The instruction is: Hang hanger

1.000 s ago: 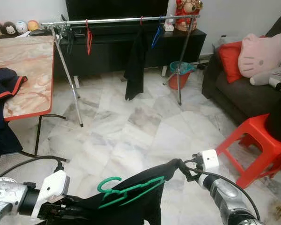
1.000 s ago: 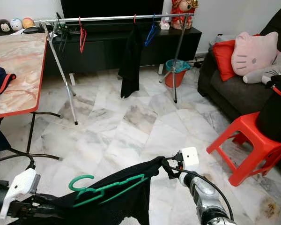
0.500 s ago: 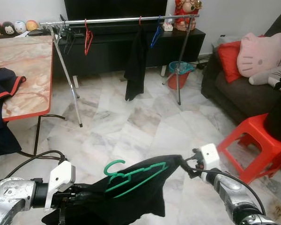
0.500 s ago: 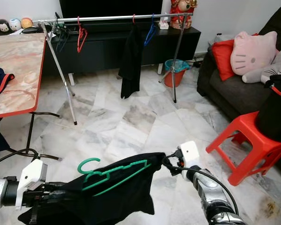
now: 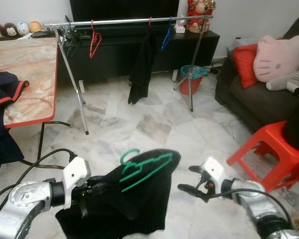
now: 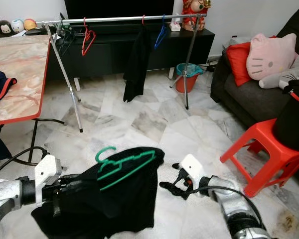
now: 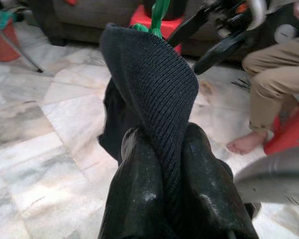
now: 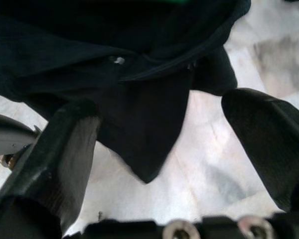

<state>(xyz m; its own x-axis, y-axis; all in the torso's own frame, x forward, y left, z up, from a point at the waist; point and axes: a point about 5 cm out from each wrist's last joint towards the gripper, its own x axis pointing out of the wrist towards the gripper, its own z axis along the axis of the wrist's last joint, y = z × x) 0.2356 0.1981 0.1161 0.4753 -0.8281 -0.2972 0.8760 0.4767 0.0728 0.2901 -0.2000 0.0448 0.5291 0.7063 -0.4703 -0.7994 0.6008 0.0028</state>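
Marble floor bears a clothes rack, red stool and bucket.

A red stool is seen beside a dark sofa (pink cushion on it); a marble-topped surface stands left.

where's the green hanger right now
The green hanger lies on top of the black garment in the lower middle of the left eye view. The left end effector holds the garment up, and the open right end effector is just right of it.
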